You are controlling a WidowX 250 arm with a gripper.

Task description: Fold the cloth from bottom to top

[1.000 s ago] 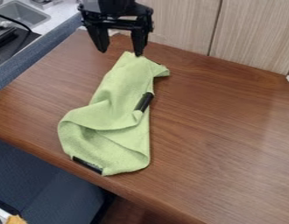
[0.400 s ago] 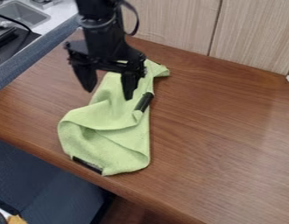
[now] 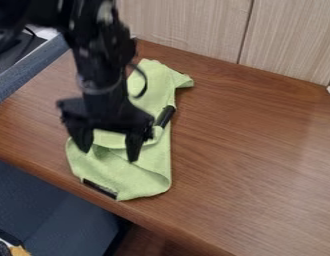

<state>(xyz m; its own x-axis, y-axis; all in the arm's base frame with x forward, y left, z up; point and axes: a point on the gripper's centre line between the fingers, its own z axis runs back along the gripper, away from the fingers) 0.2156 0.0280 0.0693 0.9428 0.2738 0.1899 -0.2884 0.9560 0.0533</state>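
Pale green cloth lies crumpled in a long strip on the brown wooden surface, its long axis running from the far end by the light wood panels down toward the near edge, leaning a little to the view's left as it comes. The claw hangs over the lower part of that strip, its two fingers spread well apart and pointing down, with nothing between them that I would call a grip. Whether the tips touch the fabric I cannot tell.

What matters next is where the bottom end sits: beyond the fingertips, on the camera's side, where a black strip runs along the hem close to the edge of the surface. To take that end, the claw would likely need to go further toward the camera, lower, and close on the hem, then carry it back along the long axis toward the panels. Closing where it is now might catch nothing, or only the loose folds in the lower half. The fold looks yet to be made.
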